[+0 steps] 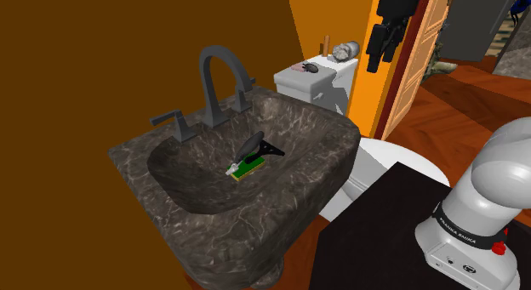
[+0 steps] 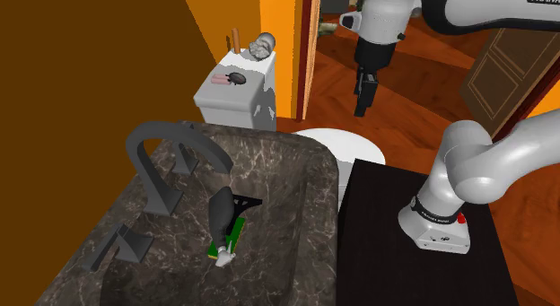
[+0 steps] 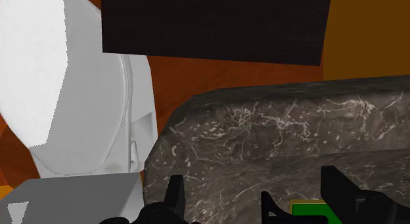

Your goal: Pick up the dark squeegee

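Currently | gripper (image 1: pixel 379 62) parted, empty, high in open air beyond sink (image 1: pixel 336 144) rim | squeegee (image 1: pixel 253 146) mid-basin

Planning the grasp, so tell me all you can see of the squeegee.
The squeegee is dark: a grey rounded handle and a thin black blade pointing to the shoulder view's right. It lies tilted in the sink basin, in front of the faucet, its lower end at a green item; whether they touch is unclear. The open gripper hangs far off it.
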Controlling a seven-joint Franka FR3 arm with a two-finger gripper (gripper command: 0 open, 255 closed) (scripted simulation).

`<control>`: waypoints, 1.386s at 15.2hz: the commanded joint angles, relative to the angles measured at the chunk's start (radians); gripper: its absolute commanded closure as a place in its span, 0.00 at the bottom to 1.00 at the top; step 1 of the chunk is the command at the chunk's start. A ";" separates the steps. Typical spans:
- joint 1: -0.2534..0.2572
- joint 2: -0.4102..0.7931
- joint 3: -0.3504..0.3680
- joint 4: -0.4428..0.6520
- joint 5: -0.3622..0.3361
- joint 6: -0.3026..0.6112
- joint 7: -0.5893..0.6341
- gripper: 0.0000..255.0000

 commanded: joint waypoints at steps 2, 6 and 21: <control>0.004 0.023 0.002 -0.011 0.000 0.032 -0.009 0.00; 0.021 0.127 0.012 -0.040 -0.001 0.160 -0.042 0.00; 0.068 0.631 0.065 0.036 -0.035 0.567 -0.139 0.00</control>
